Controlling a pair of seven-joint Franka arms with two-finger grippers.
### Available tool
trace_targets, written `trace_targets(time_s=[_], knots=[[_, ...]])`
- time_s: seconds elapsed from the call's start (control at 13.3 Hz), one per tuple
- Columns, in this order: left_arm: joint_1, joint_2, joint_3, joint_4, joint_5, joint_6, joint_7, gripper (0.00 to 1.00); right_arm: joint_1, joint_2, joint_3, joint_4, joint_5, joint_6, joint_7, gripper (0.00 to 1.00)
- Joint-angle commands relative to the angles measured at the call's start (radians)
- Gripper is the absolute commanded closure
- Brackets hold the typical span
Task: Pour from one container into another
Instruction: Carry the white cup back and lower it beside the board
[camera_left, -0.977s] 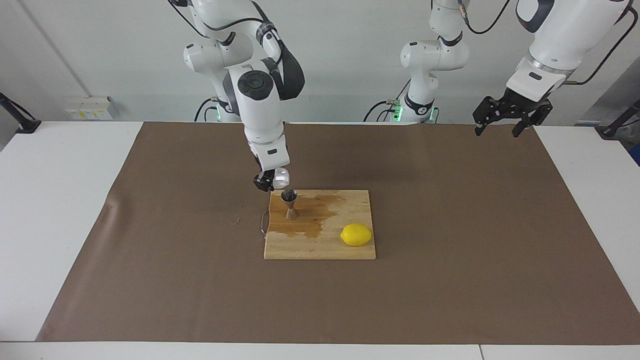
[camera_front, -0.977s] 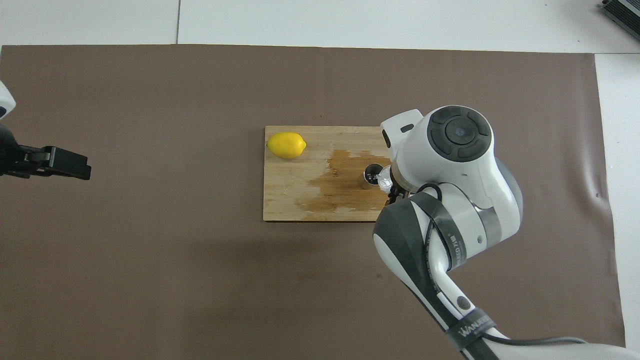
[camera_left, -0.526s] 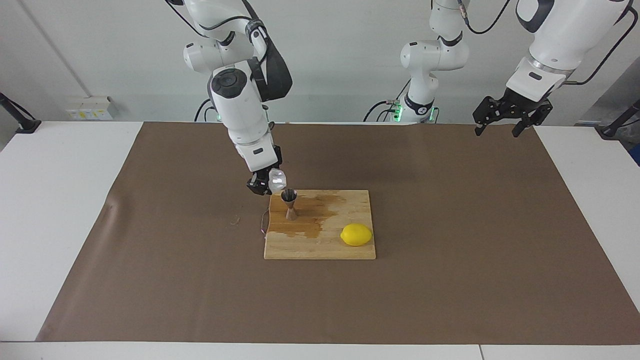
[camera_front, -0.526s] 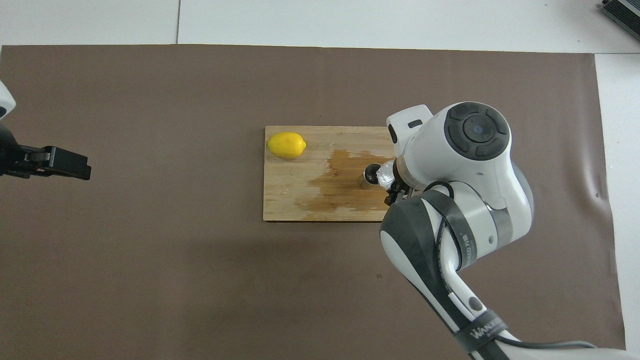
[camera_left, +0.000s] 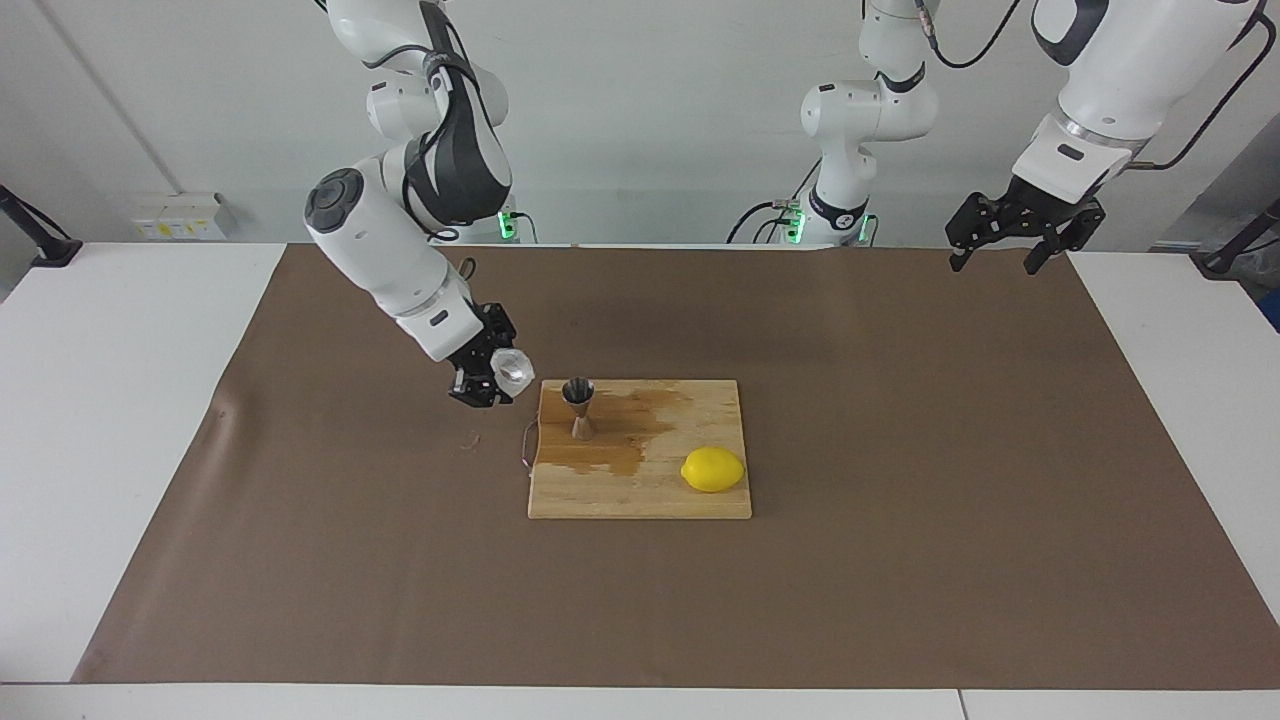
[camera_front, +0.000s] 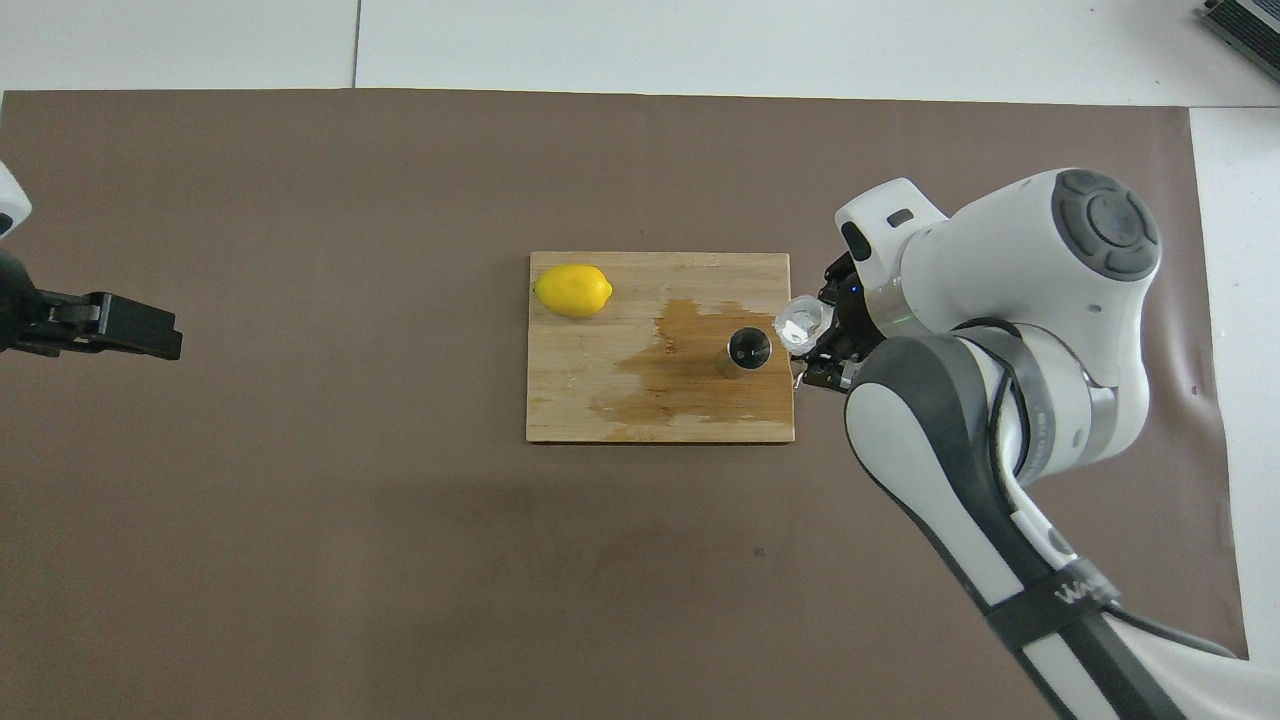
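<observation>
Left of frame centre, our right gripper clenched the tilted clear cup beside the jigger; pouring seemed finished, setting down next; left gripper waited, released.

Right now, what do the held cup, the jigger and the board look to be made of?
Cup: clear, whitish glass or plastic; light passes through. Jigger: grey metal, dull sheen. Board: pale wood with visible grain, part darkened, apparently by a wet stain.

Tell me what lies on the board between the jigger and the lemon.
Nothing stands between the jigger and the lemon: only the cutting board with its dark wet stain. Both views show this stretch.
</observation>
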Motion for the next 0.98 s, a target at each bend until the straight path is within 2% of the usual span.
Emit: trace_targets(time_s=[0.0,0.23,0.38,0.68,0.9], knots=[[-0.001,-0.02,0.006,-0.012,-0.009,-0.013,0.011,0.0,-0.064,-0.042,0.012,-0.089,0.079,0.024,-0.138,0.65],[-0.001,-0.02,0.007,-0.012,-0.009,-0.013,0.011,0.0,-0.118,-0.033,0.011,-0.202,0.176,0.149,-0.351,0.64],[-0.001,-0.02,0.007,-0.012,-0.009,-0.013,0.011,0.0,-0.149,-0.01,0.012,-0.253,0.231,0.185,-0.48,0.64],[-0.001,-0.02,0.007,-0.012,-0.009,-0.013,0.011,0.0,-0.158,0.027,0.011,-0.303,0.397,0.243,-0.65,0.64],[-0.001,-0.02,0.007,-0.012,-0.009,-0.013,0.011,0.0,-0.184,0.109,0.011,-0.31,0.559,0.248,-0.853,0.62]])
